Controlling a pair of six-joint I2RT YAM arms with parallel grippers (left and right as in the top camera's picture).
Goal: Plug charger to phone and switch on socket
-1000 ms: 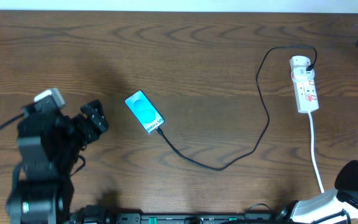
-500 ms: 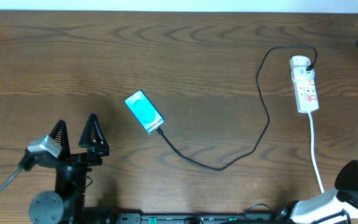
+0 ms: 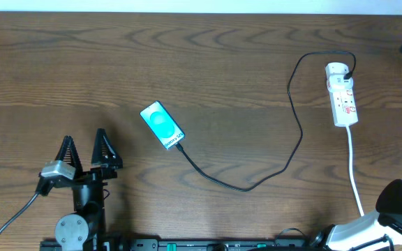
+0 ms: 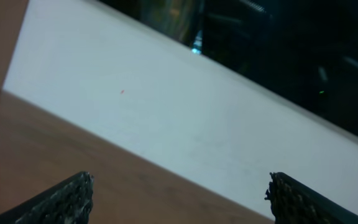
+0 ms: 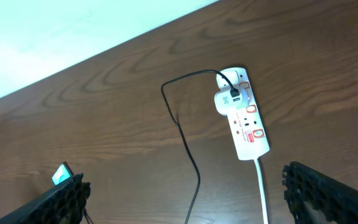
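Low in the left of the overhead view, the left hand is open. Its two fingers are spread wide with nothing between them, and it is well apart from everything. The right hand is open too and holds nothing. Its own camera looks down on the brown tabletop.

A bit farther up, near the middle, the phone lies flat with its blue screen up. The tip of the charger touches the phone's lower end. It looks plugged in, but it is too small to be sure. The black cable curves away to the right and climbs to the socket in the upper right, where its plug sits in the far end.

So I think the plugging part is done. The job left is to press the switch on the socket, and no hand is touching it.
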